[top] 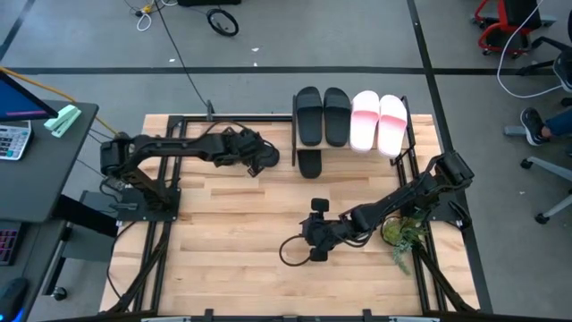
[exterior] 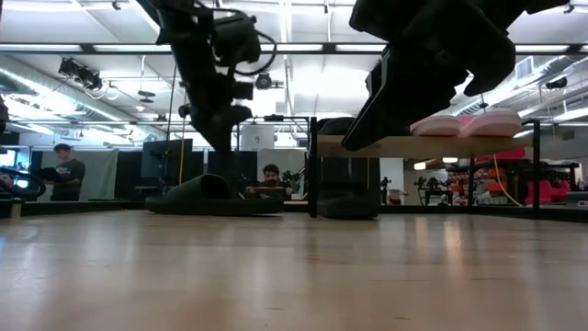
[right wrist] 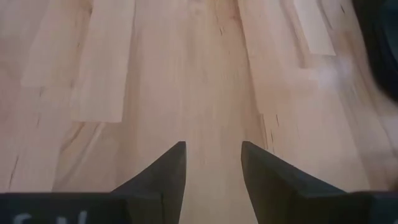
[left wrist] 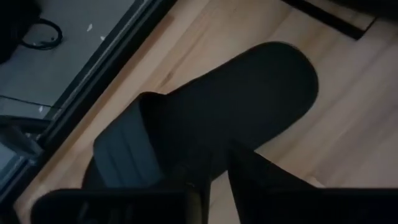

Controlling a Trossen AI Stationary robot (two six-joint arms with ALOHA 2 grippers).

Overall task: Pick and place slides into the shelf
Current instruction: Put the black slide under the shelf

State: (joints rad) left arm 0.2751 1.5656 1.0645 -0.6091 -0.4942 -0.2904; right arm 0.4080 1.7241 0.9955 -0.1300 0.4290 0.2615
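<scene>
Set at the far edge of the pale butcher-block wooden counter (top: 223,241): a small shelf (exterior: 395,145) of one raised light board and thin black metal posts. Lined up side by side on its board: two black open-toe slides (top: 323,116) toward the left arm's side, then two pale pink slides (top: 379,122) toward the right arm's side. Tucked on the counter, under the black pair and sticking out toward the counter's middle: one more black slide (top: 309,164).

Lying flat on the counter just beside the shelf, on the left arm's side: another black wide-strap slide (exterior: 216,195). Hanging directly above its strap, clear of it in the low view: the left gripper (exterior: 220,138). Its fingers stand slightly apart, dark against the dark slide in the left wrist view.

Hovering over bare wood near the counter's middle, well apart from the shelf: the right gripper (right wrist: 212,146), fingers (right wrist: 171,165) partly open, holding nothing. Printed on that gripper's body at the edge of the right wrist view: a few pale characters, cut off and not readable.

Seated in the room beyond the counter in the low view: a person (exterior: 269,179).
</scene>
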